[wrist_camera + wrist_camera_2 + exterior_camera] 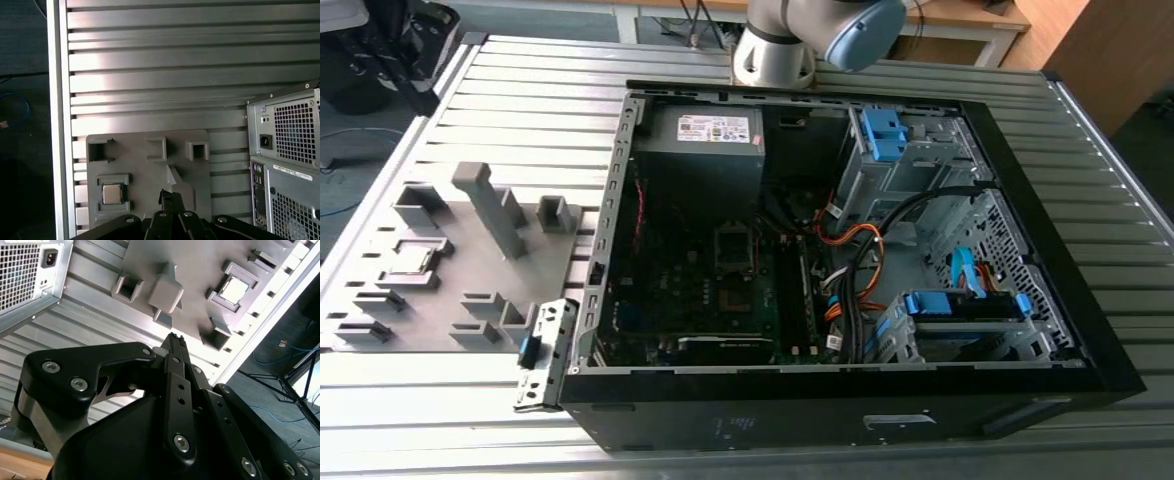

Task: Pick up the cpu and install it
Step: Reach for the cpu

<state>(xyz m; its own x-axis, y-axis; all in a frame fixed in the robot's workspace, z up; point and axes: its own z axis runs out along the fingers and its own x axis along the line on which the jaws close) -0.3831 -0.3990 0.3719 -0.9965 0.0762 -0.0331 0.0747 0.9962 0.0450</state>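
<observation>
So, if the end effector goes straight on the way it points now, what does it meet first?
Probably the grey plastic tray, at a spot beside the small silvery square cpu, not the chip itself; depth is unclear.

- exterior view: bright, even light over the slatted metal table. shadows beside the blocks of the grey tray are short and soft.
- the open computer case is dim inside, and its green board is mostly lost in shade.
- first wrist view: white glare runs along the table slats, strongest near the table's edge. the floor beyond is nearly black.
- second wrist view: the cpu flares almost white, and the slats by the tray wash out.
- my gripper is a black mass with dull glints on its screws.
- the tall block nearest my lens looks soft and smeared.
</observation>
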